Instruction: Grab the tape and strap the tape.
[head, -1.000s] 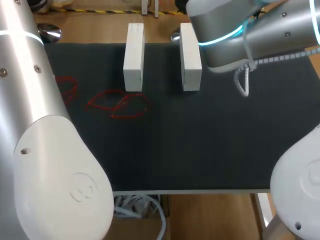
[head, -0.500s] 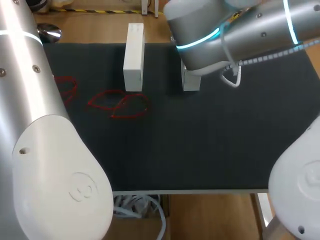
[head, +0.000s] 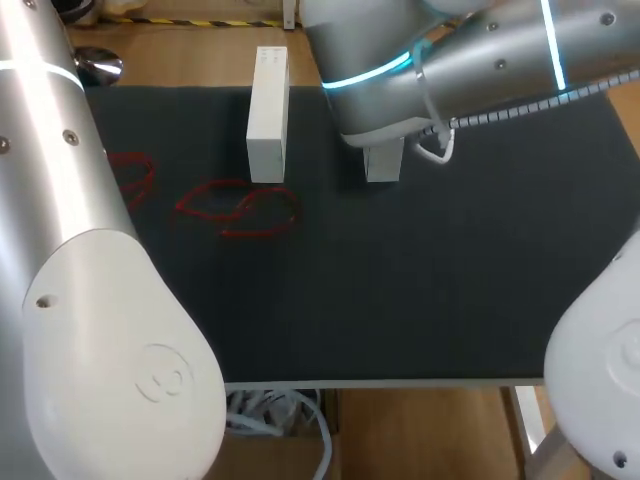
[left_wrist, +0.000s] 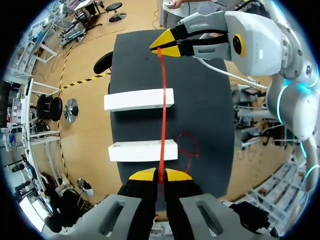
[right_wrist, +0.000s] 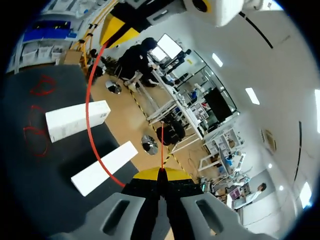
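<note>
Black mat (head: 400, 290) covers the table. Two white blocks stand side by side at the far edge: the left block (head: 267, 120) is fully in view. The right block (head: 384, 162) is mostly hidden under the right arm (head: 450, 70). Loops of red tape (head: 240, 208) lie flat near the left block. The left arm (head: 90, 300) fills the near left.

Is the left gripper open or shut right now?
Shut: the left gripper pinches the red tape between both yellow tips.

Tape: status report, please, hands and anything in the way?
Left hand shut on tape. Right hand shut on its other end. Tape runs across both blocks. Nothing in the way.
</note>
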